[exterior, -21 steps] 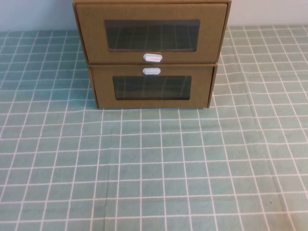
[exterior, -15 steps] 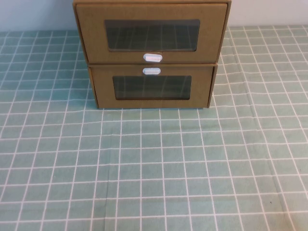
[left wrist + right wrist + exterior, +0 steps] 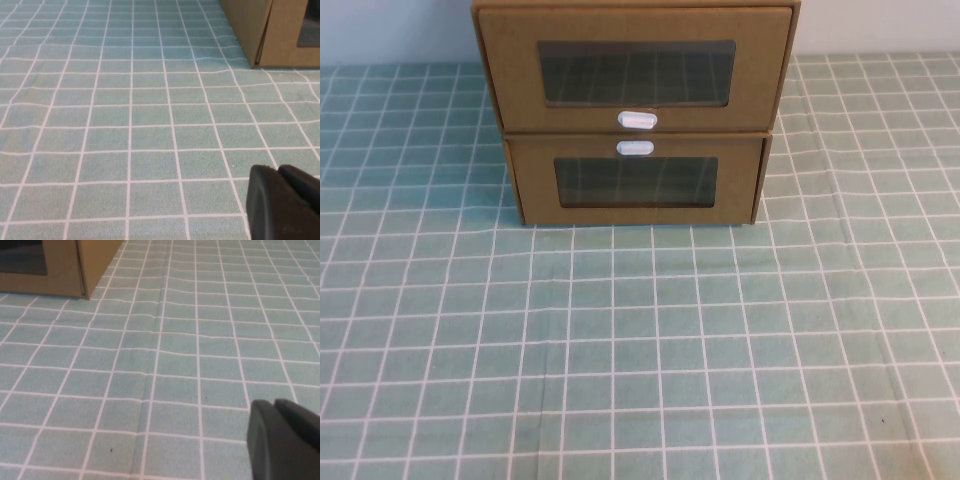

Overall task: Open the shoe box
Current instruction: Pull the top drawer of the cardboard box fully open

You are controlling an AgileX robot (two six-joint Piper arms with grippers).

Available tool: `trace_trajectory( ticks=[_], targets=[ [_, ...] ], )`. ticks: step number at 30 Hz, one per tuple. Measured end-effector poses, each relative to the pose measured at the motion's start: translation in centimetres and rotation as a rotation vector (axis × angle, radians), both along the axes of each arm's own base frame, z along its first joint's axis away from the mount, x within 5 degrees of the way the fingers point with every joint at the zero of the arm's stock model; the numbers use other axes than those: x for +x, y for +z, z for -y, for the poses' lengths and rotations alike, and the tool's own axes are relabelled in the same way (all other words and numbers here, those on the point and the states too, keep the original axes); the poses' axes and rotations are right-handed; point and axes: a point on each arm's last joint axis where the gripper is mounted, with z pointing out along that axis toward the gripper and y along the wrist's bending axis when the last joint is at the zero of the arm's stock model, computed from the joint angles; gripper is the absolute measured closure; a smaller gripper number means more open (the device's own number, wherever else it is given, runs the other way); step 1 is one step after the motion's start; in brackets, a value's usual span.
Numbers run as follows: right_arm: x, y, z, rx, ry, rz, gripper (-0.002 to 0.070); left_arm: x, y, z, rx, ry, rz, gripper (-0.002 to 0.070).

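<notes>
Left gripper (image 3: 278, 174): low over the table, near the robot's own side. Matte black, rounded tips.
Left jaws, state: clenched, the two tips pressed together, grasping nothing.
Right gripper (image 3: 274, 406): low over the table, same matte black rounded build.
Right jaws, state: clenched, nothing between them.
Shoe box (image 3: 520, 100): brown cardboard, rectangular, two units stacked one on the other. It stands ahead of both jaws and well apart from them: toward the robot's right from the left jaws, toward its left from the right jaws.
Upper front panel (image 3: 510, 80): flat matte cardboard, shut flush with its frame.
Lower front panel (image 3: 535, 180): same material, also shut.
Upper window (image 3: 636, 73): dark, glossy rectangular pane with rounded corners that mirrors the grid pattern.
Lower window (image 3: 636, 181): same type, slightly narrower.
Upper handle (image 3: 637, 120): small white oblong tab, centred below its window.
Lower handle (image 3: 635, 148): matching white tab, centred above its window, just beneath the upper one.
Tablecloth (image 3: 640, 340): green woven fabric with a white square grid that covers the table beneath both jaws.
Crease (image 3: 152, 375): a shallow fold in the fabric, running ahead of the right jaws toward the box side.
Wall (image 3: 390, 30): plain, pale, behind the box.
</notes>
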Motion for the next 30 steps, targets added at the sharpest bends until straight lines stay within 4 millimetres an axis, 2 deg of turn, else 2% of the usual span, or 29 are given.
trace_trajectory(
  ticks=[17,21,24,30],
  targets=[
    [0.0,0.0,0.0,0.0,0.0,0.0,0.0689,0.0,0.0,0.0,0.0,0.0,0.0,0.0679],
    [0.2,0.7,0.0,0.008,-0.005,0.074,0.0689,0.1,0.2,0.0,-0.002,0.0,0.022,0.0679],
    [0.4,2.1,0.1,0.026,-0.016,0.235,0.0689,0.3,1.3,0.0,-0.013,0.001,0.154,0.0679],
    [-0.1,5.3,0.4,0.064,-0.041,0.592,0.0689,0.0,5.2,-0.1,-0.053,0.005,0.583,0.0679]
  ],
)
